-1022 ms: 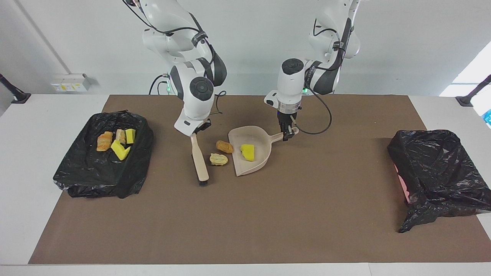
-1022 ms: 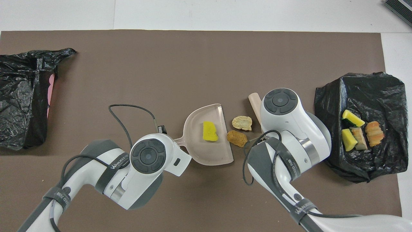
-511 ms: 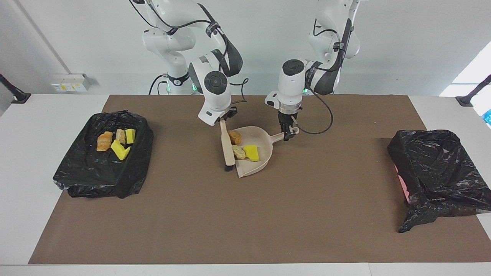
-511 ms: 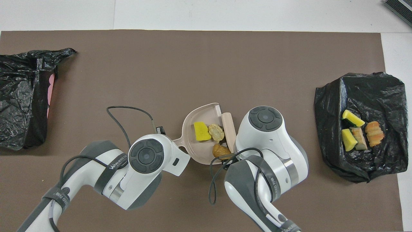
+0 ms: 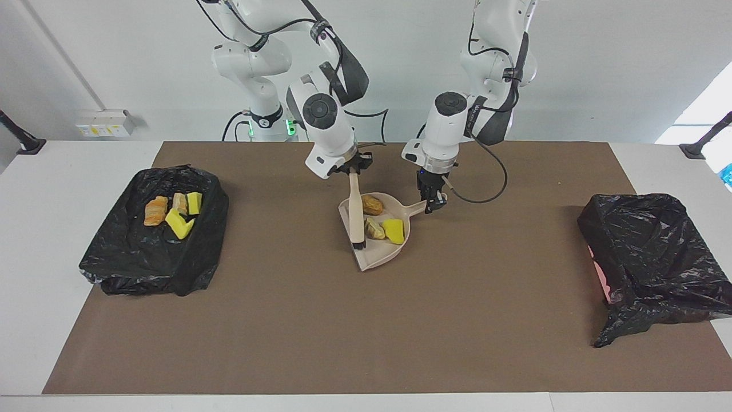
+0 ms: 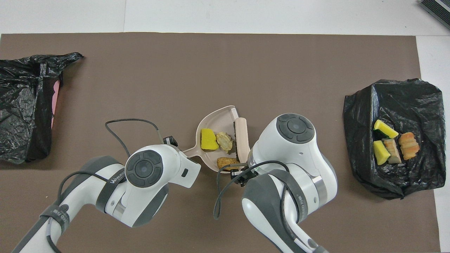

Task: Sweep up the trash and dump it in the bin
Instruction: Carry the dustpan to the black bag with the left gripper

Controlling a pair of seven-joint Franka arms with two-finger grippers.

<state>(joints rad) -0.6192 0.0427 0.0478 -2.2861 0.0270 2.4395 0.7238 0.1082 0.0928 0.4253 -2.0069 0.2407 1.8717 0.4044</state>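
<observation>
Jaws of the left gripper are clamped on the handle of the beige dustpan, which sits tilted at mid-desk; jaws of the right gripper are closed on the beige brush, its black bristles down at the pan's mouth. Three bits of trash lie in the pan: a yellow sponge piece and two bread-like lumps. Four more bits lie on the black bag toward the right arm's end. A second black-bagged bin stands toward the left arm's end of the brown mat.
</observation>
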